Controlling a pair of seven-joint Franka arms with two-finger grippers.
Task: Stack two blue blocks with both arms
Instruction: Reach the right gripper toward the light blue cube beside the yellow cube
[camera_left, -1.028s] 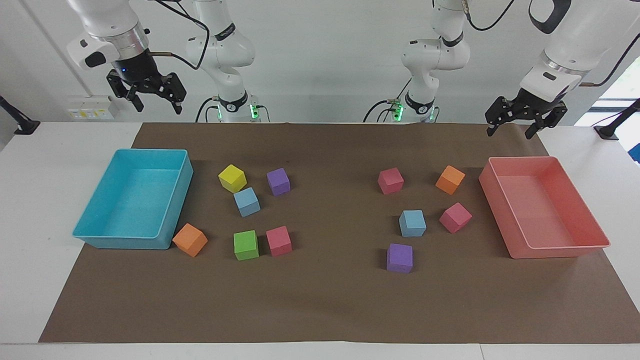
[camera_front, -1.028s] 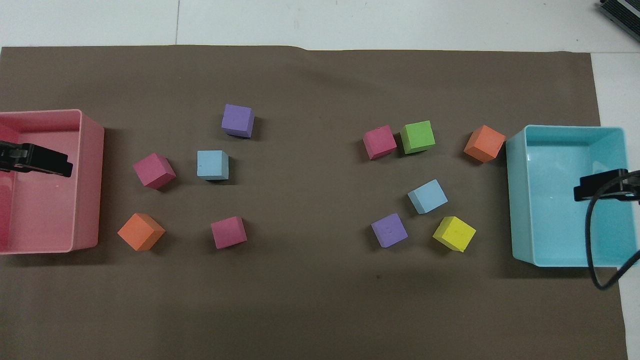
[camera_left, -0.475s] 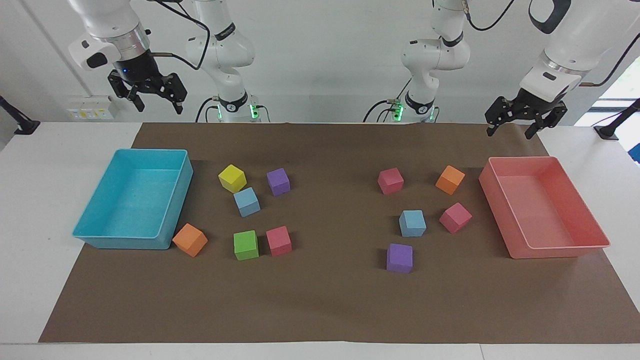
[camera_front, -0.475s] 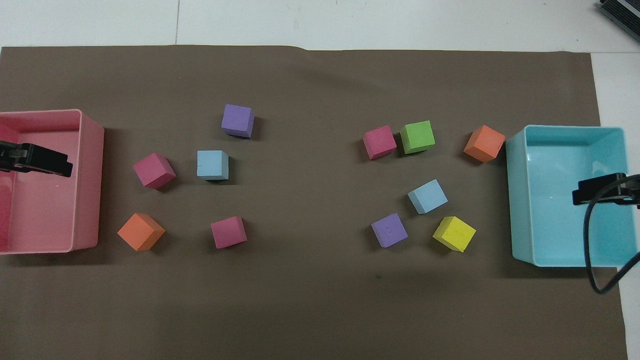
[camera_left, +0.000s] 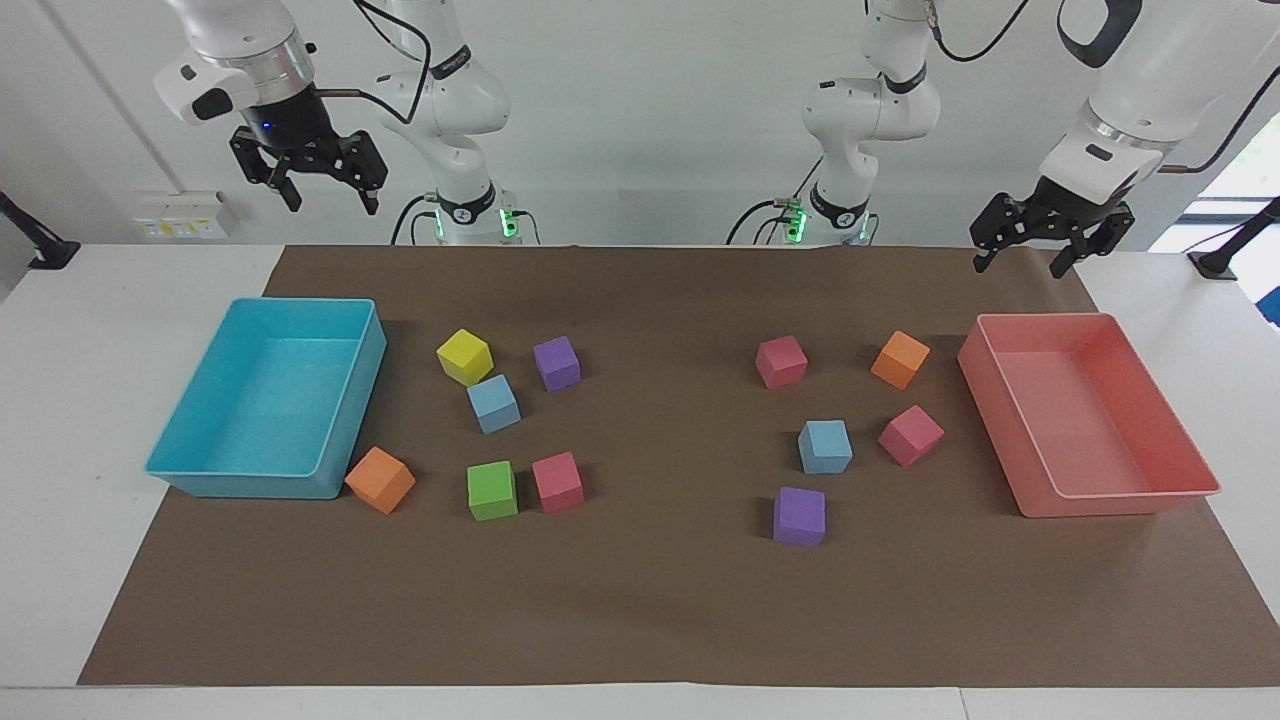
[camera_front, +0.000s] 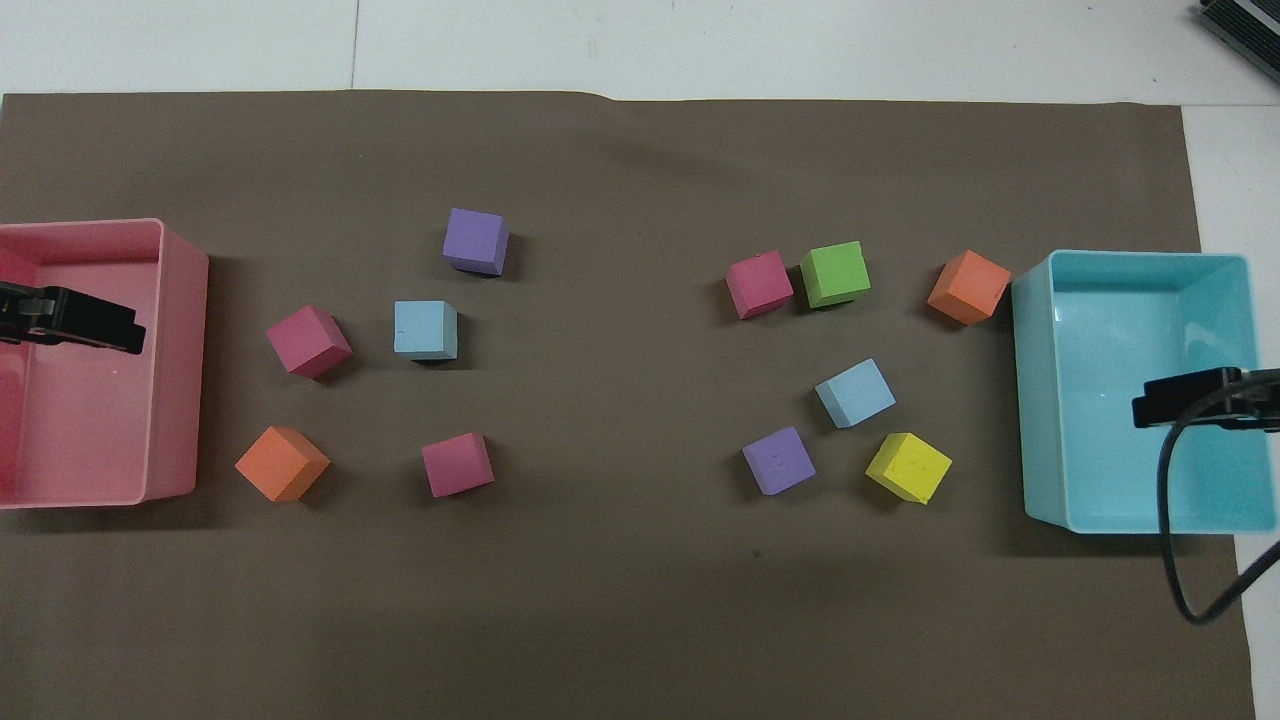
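Two light blue blocks lie apart on the brown mat. One blue block (camera_left: 493, 403) (camera_front: 855, 393) sits between a yellow and a green cube toward the right arm's end. The other blue block (camera_left: 825, 446) (camera_front: 426, 330) rests beside a pink cube toward the left arm's end. My right gripper (camera_left: 332, 203) hangs high and open over the turquoise tray, holding nothing. My left gripper (camera_left: 1018, 268) is open and empty above the pink tray. Neither gripper touches a block.
The turquoise tray (camera_left: 265, 482) stands at the right arm's end and the pink tray (camera_left: 1100, 502) at the left arm's end. Around the blue blocks lie yellow (camera_left: 465, 356), green (camera_left: 492, 490), purple (camera_left: 799, 516), pink (camera_left: 557, 482) and orange (camera_left: 380, 479) cubes.
My right gripper has drifted toward the table's middle. The left arm and all the blocks have stayed where they were.
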